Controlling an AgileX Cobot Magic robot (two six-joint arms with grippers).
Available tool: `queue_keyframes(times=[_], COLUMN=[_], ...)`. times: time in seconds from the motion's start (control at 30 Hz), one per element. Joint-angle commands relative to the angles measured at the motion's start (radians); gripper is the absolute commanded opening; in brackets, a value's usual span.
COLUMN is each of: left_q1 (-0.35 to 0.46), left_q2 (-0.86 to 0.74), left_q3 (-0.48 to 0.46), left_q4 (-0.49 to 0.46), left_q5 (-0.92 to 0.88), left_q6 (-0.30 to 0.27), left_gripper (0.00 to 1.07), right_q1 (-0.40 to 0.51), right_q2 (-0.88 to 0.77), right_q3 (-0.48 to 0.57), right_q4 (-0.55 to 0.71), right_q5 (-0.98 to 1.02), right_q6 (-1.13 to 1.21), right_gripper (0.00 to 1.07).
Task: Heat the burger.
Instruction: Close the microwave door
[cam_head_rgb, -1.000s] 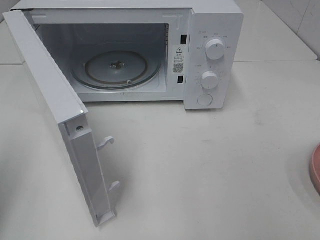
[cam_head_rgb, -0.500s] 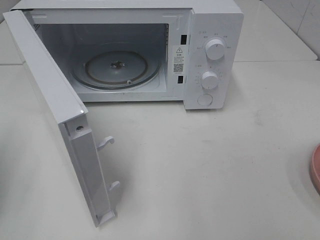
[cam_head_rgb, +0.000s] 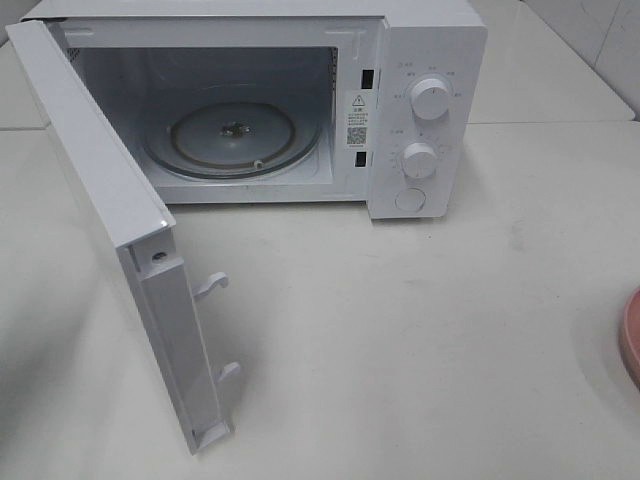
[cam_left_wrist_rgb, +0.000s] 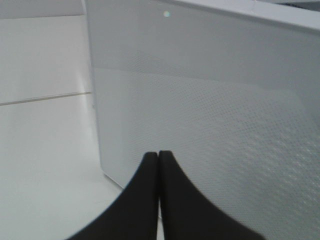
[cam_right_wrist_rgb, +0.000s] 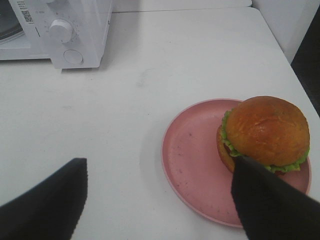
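Observation:
The burger (cam_right_wrist_rgb: 265, 127), with a glossy brown bun and a green lettuce frill, sits on the far side of a round pink plate (cam_right_wrist_rgb: 192, 165) in the right wrist view. My right gripper (cam_right_wrist_rgb: 158, 162) hangs open above the plate's near side, and one dark finger (cam_right_wrist_rgb: 270, 200) overlaps the burger's edge with nothing held. My left gripper (cam_left_wrist_rgb: 158, 162) is shut and empty, its tips pointing at the dotted face of the microwave door (cam_left_wrist_rgb: 210, 100). Neither gripper shows in the exterior high view, where only the plate's rim (cam_head_rgb: 631, 340) peeks in at the right edge.
The white microwave (cam_head_rgb: 420, 60) stands at the back with its door (cam_head_rgb: 100, 200) swung wide toward the front left. Its glass turntable (cam_head_rgb: 235, 135) is bare. Two knobs and a button are on its right panel (cam_head_rgb: 420, 160). The white table (cam_head_rgb: 400, 350) stretches in front.

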Motion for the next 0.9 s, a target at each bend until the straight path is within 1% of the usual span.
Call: queue_keyframes(times=[0.03, 0.1, 0.13, 0.17, 0.2, 0.23, 0.27, 0.3, 0.33, 0.37, 0.4, 0.43, 0.47, 0.5, 0.53, 0.57, 0.6, 0.63, 0.7, 0.73, 0.77, 0.8, 0.9], left_q1=[-0.009, -0.019, -0.056, -0.107, -0.107, -0.136, -0.136, -0.188, -0.214, -0.214, -0.264, -0.283, -0.283, -0.328, -0.328, -0.366, -0.383, -0.383, -0.419, -0.419, -0.435, -0.447, -0.451], left_q2=[0.089, 0.106, 0.136, 0.156, 0.156, 0.167, 0.167, 0.181, 0.185, 0.185, 0.186, 0.186, 0.186, 0.186, 0.186, 0.186, 0.186, 0.186, 0.186, 0.186, 0.186, 0.194, 0.201], left_q3=[-0.033, -0.042, -0.058, -0.072, -0.072, -0.078, -0.078, -0.082, -0.082, -0.082, -0.082, -0.082, -0.082, -0.091, -0.091, -0.105, -0.115, -0.115, -0.141, -0.141, -0.162, -0.184, -0.193], left_q4=[0.064, 0.058, 0.044, 0.032, 0.032, 0.016, 0.016, -0.049, -0.101, -0.101, -0.193, -0.237, -0.237, -0.291, -0.291, -0.317, -0.328, -0.328, -0.359, -0.359, -0.377, -0.383, -0.383], left_q5=[-0.100, -0.105, -0.105, -0.105, -0.105, -0.103, -0.103, -0.103, -0.105, -0.105, -0.105, -0.105, -0.105, -0.091, -0.091, -0.065, -0.051, -0.051, -0.005, -0.005, 0.018, 0.032, 0.031], left_q6=[-0.038, -0.038, -0.029, 0.005, 0.005, 0.031, 0.031, 0.078, 0.098, 0.098, 0.131, 0.147, 0.147, 0.186, 0.186, 0.213, 0.223, 0.223, 0.245, 0.245, 0.258, 0.258, 0.257], left_gripper=[0.00, 0.00, 0.00, 0.00, 0.00, 0.00, 0.00, 0.00, 0.00, 0.00, 0.00, 0.00, 0.00, 0.00, 0.00, 0.00, 0.00, 0.00, 0.00, 0.00, 0.00, 0.00, 0.00], right_q1=[-0.004, -0.004, -0.004, -0.004, -0.004, -0.004, -0.004, -0.004, -0.004, -0.004, -0.004, -0.004, -0.004, -0.004, -0.004, -0.004, -0.004, -0.004, -0.004, -0.004, -0.004, -0.004, -0.004], right_q2=[-0.027, -0.027, -0.027, -0.027, -0.027, -0.027, -0.027, -0.027, -0.027, -0.027, -0.027, -0.027, -0.027, -0.027, -0.027, -0.027, -0.027, -0.027, -0.027, -0.027, -0.027, -0.027, -0.027], right_q3=[-0.001, -0.001, -0.001, -0.001, -0.001, -0.001, -0.001, -0.001, -0.001, -0.001, -0.001, -0.001, -0.001, -0.001, -0.001, -0.001, -0.001, -0.001, -0.001, -0.001, -0.001, -0.001, -0.001], right_q4=[-0.003, -0.003, -0.003, -0.003, -0.003, -0.003, -0.003, -0.003, -0.003, -0.003, -0.003, -0.003, -0.003, -0.003, -0.003, -0.003, -0.003, -0.003, -0.003, -0.003, -0.003, -0.003, -0.003], right_q5=[-0.002, -0.002, -0.002, -0.002, -0.002, -0.002, -0.002, -0.002, -0.002, -0.002, -0.002, -0.002, -0.002, -0.002, -0.002, -0.002, -0.002, -0.002, -0.002, -0.002, -0.002, -0.002, -0.002], right_q6=[-0.011, -0.011, -0.011, -0.011, -0.011, -0.011, -0.011, -0.011, -0.011, -0.011, -0.011, -0.011, -0.011, -0.011, -0.011, -0.011, -0.011, -0.011, -0.011, -0.011, -0.011, -0.011, -0.011], right_gripper=[0.76, 0.76, 0.76, 0.76, 0.76, 0.76, 0.76, 0.76, 0.76, 0.76, 0.76, 0.76, 0.76, 0.76, 0.76, 0.76, 0.76, 0.76, 0.76, 0.76, 0.76, 0.76, 0.76])
